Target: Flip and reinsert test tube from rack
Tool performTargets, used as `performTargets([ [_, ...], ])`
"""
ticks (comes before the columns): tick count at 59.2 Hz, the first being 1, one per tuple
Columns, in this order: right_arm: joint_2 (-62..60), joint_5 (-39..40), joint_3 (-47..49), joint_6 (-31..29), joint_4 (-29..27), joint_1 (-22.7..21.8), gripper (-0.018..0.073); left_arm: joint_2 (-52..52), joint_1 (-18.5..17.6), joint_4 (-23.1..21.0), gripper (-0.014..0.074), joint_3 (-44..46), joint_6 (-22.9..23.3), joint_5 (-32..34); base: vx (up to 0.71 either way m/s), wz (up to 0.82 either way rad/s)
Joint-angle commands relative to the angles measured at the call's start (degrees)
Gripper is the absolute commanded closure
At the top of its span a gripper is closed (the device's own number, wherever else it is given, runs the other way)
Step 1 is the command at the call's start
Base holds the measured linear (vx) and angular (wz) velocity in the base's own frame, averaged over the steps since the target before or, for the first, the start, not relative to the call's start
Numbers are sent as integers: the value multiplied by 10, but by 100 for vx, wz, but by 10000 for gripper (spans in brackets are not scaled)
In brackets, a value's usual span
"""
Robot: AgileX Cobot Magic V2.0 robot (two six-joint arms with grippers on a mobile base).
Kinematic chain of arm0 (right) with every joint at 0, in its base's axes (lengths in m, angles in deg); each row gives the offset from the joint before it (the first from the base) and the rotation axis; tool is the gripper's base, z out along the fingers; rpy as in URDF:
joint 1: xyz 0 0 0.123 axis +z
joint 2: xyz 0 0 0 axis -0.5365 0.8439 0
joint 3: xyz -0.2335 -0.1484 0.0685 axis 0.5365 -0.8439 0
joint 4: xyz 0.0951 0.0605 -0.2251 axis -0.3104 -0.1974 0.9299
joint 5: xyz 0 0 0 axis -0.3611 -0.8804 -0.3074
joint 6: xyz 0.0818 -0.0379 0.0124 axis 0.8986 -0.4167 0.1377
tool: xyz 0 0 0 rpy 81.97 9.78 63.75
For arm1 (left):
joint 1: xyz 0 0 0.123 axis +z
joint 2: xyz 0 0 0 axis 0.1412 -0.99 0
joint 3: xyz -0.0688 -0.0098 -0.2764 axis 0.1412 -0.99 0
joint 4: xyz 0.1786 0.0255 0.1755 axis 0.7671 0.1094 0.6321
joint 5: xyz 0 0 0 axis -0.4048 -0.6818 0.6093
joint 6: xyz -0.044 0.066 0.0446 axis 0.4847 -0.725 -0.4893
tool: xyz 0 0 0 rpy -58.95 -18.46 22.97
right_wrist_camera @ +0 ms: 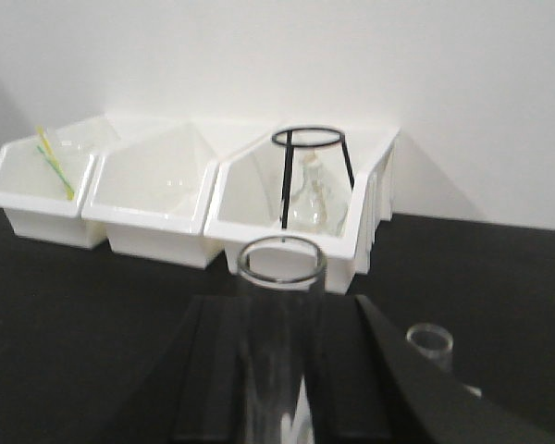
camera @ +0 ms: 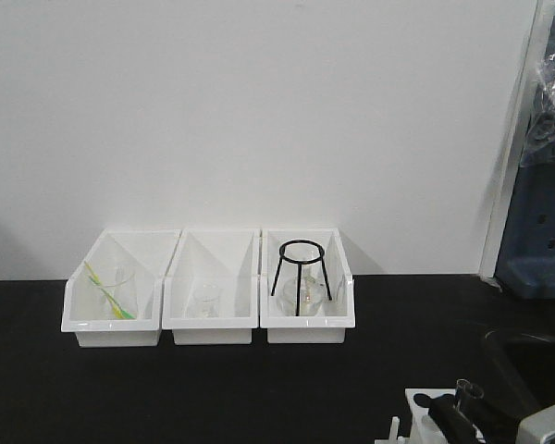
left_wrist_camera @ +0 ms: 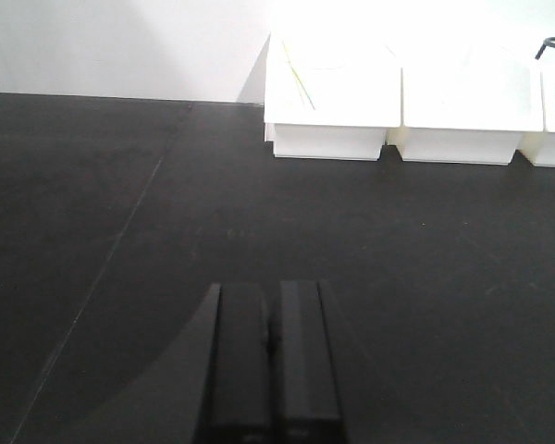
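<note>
1. Left gripper (left_wrist_camera: 270, 305): jaws pressed together with nothing between them, over bare black table (left_wrist_camera: 120, 231), well apart from the bins.
2. Left bin (camera: 111, 328): white, open-fronted, far side of the table against the wall. It holds clear glassware with thin yellow and green sticks (camera: 106, 291) leaning in it.
3. Middle bin (camera: 210, 328): touching its neighbours; holds a small clear beaker (camera: 206, 301).
4. Right bin (camera: 310, 328): holds a black tripod stand (camera: 301, 277) set over a clear flask (camera: 301, 296).
5. Rack (camera: 414, 402): white, at the near right of the table, mostly cut off by the frame edge.
6. Right gripper (right_wrist_camera: 279, 305): jaws clamped on an upright clear test tube (right_wrist_camera: 279, 347), open mouth up, above the rack. Cannot tell whether its lower end sits in a hole.
7. Second tube (right_wrist_camera: 430, 342): upright, just right of the gripper.
</note>
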State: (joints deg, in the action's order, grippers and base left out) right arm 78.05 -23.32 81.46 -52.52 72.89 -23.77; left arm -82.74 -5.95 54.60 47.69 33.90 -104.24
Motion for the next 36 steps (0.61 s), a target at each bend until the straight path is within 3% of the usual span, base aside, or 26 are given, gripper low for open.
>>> performTargets([
  [1,-66,-14,37,24,4,0,571,6,-2,-3,603,-1,0,49,0,0],
  [16,-199,-298,173,53,30,0,571,6,-2,-3,603,-1,0,49,0,0],
  [27,-230,-352,250,65,59,0,571,6,-2,-3,603,-1,0,49,0,0],
  [32,-232,-354,268,21,143,0,571,6,-2,-3,603,-1,0,49,0,0],
  [36,-232,-376,284,-72,287,0,571,6,-2,-3,603,-1,0,49,0,0],
])
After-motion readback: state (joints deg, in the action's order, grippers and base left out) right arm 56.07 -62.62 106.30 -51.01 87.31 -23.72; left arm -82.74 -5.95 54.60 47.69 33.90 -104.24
